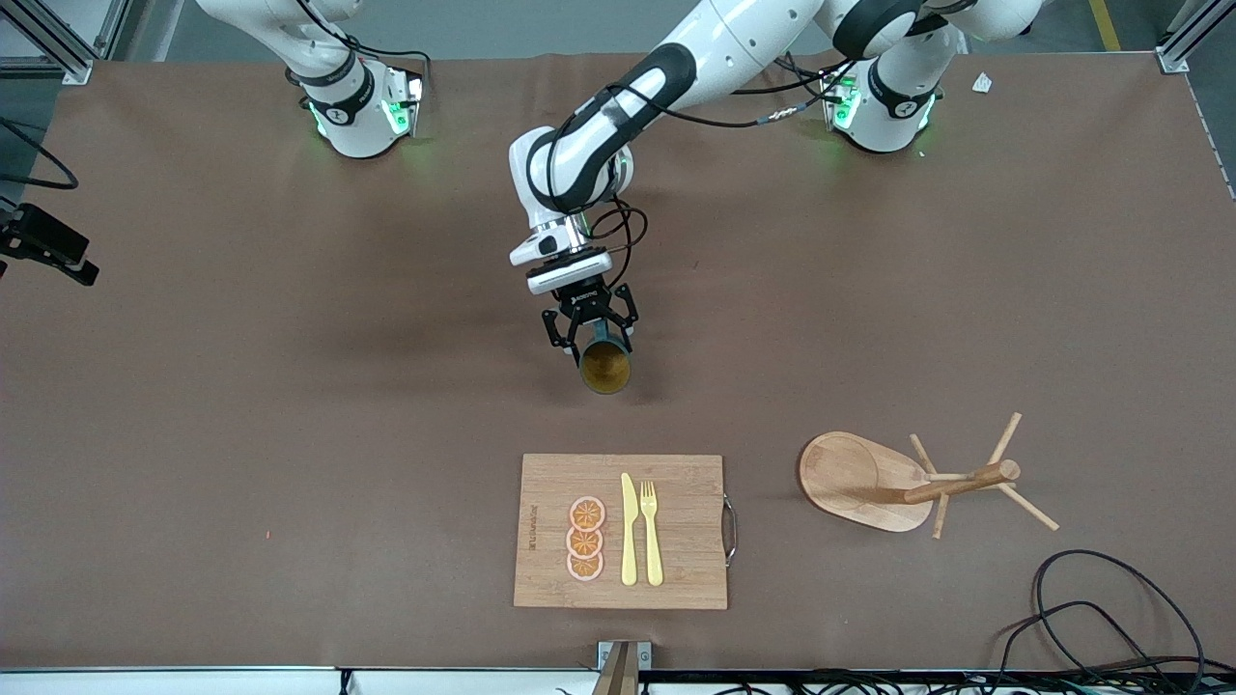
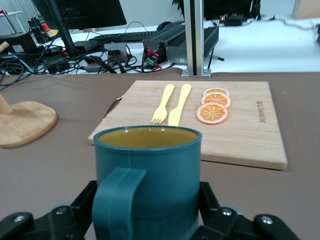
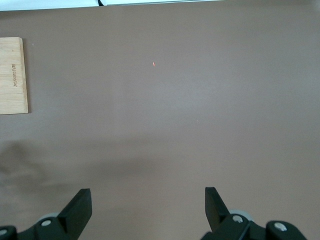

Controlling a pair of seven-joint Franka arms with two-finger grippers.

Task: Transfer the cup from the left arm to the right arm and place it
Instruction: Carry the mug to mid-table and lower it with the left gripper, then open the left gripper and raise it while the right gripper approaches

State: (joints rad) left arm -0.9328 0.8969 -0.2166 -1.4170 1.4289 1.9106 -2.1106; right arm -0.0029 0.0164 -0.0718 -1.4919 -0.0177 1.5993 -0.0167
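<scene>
Spreading under everything is the worktop point(image 1: 290, 386), a flat matte brown sheet, smooth apart from faint creases. Next in size, the cutting board point(image 1: 676, 531) is a pale rectangular slab of striped bamboo with a thin metal handle on the edge toward the left arm's end; it lies nearer to the front camera than the spot under the left gripper's jaws. On it rest three round orange slices point(image 1: 585, 539) in an overlapping row, with a flat yellow plastic knife point(image 1: 629, 531) and a matching fork point(image 1: 652, 533) beside them. The wooden mug tree point(image 1: 927, 483), an oval base with a peg-studded stem, stands upright on its base toward the left arm's end of the worktop. The left gripper point(image 1: 590, 323) hangs over the bare middle of the worktop, its black jaws pinching the cup point(image 2: 147, 185), a smooth dark teal cylinder with a small strap handle and a glossy yellowish-tan inside; nothing shows in it, and its mouth is turned toward the board. The right gripper point(image 3: 148, 207) waits above bare brown worktop, its jaws spread wide with nothing between them.
</scene>
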